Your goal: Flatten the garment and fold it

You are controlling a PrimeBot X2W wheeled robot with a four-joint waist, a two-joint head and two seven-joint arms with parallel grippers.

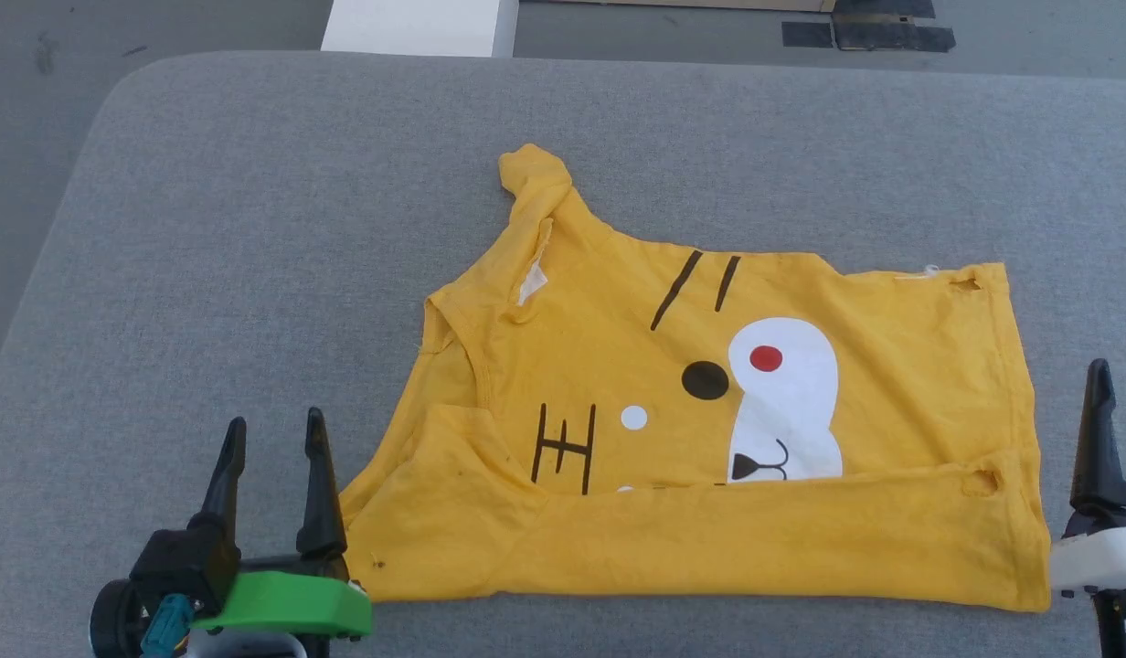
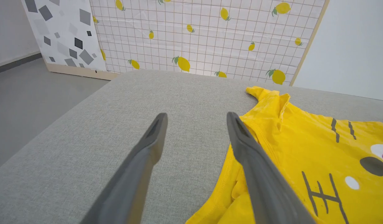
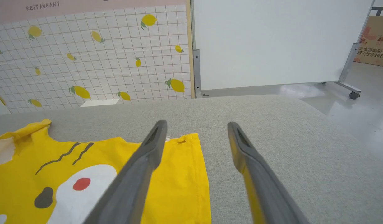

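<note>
I see the garment [image 1: 709, 411] lying print-up on the grey table [image 1: 252, 228], its near edge folded over the bottom of the face (one sleeve pokes out far-side). My left end effector [image 1: 275, 419] sits beside its near left corner, fingers apart. The right end effector [image 3: 196, 123] is by the right edge, also spread.

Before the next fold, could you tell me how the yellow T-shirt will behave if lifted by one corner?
Probably floppy: the T-shirt lies creased, its near edge folded over the print, so a lifted corner would likely drape. It looks thin and light. On the grey fabric surface, pushing would probably bunch it.
</note>
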